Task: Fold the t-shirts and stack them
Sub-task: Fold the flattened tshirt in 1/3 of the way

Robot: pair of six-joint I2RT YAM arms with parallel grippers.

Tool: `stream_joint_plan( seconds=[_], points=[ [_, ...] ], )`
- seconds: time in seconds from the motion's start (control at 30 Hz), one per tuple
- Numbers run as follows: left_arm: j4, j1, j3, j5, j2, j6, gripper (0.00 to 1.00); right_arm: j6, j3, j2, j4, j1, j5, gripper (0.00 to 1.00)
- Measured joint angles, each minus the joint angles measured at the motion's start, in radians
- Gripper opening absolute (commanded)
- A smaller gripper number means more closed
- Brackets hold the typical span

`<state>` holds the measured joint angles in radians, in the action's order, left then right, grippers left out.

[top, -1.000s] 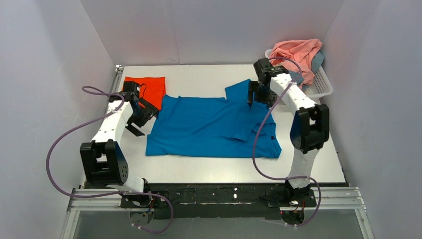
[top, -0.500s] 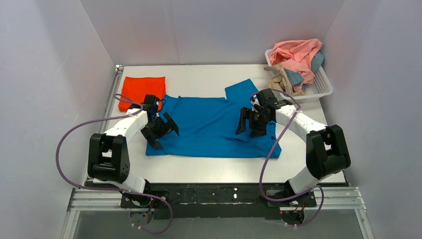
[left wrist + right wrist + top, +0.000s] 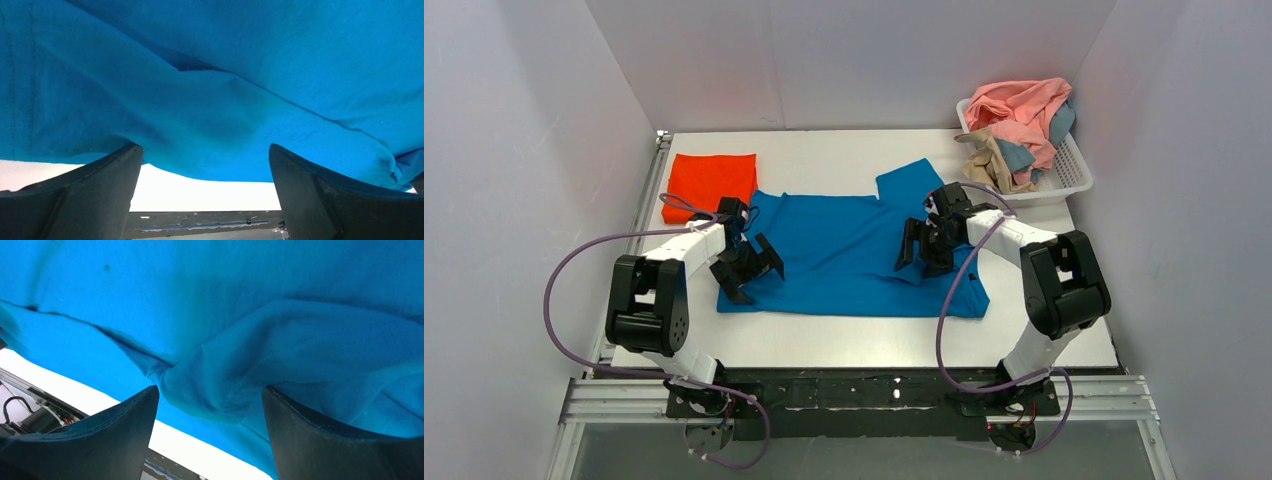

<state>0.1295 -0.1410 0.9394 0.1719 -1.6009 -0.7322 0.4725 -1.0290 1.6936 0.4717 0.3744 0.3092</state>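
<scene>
Blue t-shirt [image 3: 854,255] flat on the desk [image 3: 824,340], a tool open at each end

Bright blue cloth lies spread across the middle of the white desk, one sleeve pointing toward the far edge. The left tool [image 3: 750,270] is low over the shirt's left end, near its front corner. Its two fingers [image 3: 75,200] stand wide apart and the shirt's hem sags between them in the left wrist view, gripped by neither. The right tool [image 3: 921,252] is low over the shirt's right part, just in front of the raised sleeve. It too is spread wide, its fingers [image 3: 100,440] on either side of a soft ridge of blue cloth, with nothing clamped.

The orange-red t-shirt [image 3: 712,182] lies folded at the far left corner, its near edge just beside the blue shirt's left end. At the far right, the white lattice basket [image 3: 1074,172] holds a heap of pink cloth [image 3: 1024,105], tan cloth [image 3: 992,160] and dusty blue cloth [image 3: 1016,157], well apart from both tools
</scene>
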Motion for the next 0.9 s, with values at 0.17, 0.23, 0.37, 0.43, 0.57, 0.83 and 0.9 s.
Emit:
stream_joint_plan(
  seconds=[0.17,0.23,0.37,0.43,0.57,0.83,0.9],
  points=[
    [0.000,0.000,0.000,-0.010,0.000,0.007,0.98,0.032,0.011,0.018,-0.052,0.001,0.012,0.82],
    [0.003,0.000,0.000,-0.014,0.000,0.008,0.98,0.054,0.011,0.026,-0.084,0.005,0.011,0.82],
    [0.010,0.000,0.000,-0.015,0.000,0.008,0.98,0.095,0.008,0.033,-0.131,0.013,0.007,0.82],
    [0.011,0.000,0.000,-0.017,0.000,0.007,0.98,0.110,-0.008,0.045,-0.153,0.014,0.003,0.82],
    [0.015,0.000,0.000,-0.019,0.003,0.007,0.98,0.135,-0.106,0.108,-0.193,0.016,0.002,0.82],
    [0.056,0.000,0.000,-0.034,0.065,0.007,0.98,0.152,-0.382,0.245,-0.172,0.019,-0.053,0.83],
    [0.064,0.000,0.000,-0.037,0.089,0.007,0.98,0.147,-0.401,0.228,-0.153,0.019,-0.089,0.83]
  ],
)
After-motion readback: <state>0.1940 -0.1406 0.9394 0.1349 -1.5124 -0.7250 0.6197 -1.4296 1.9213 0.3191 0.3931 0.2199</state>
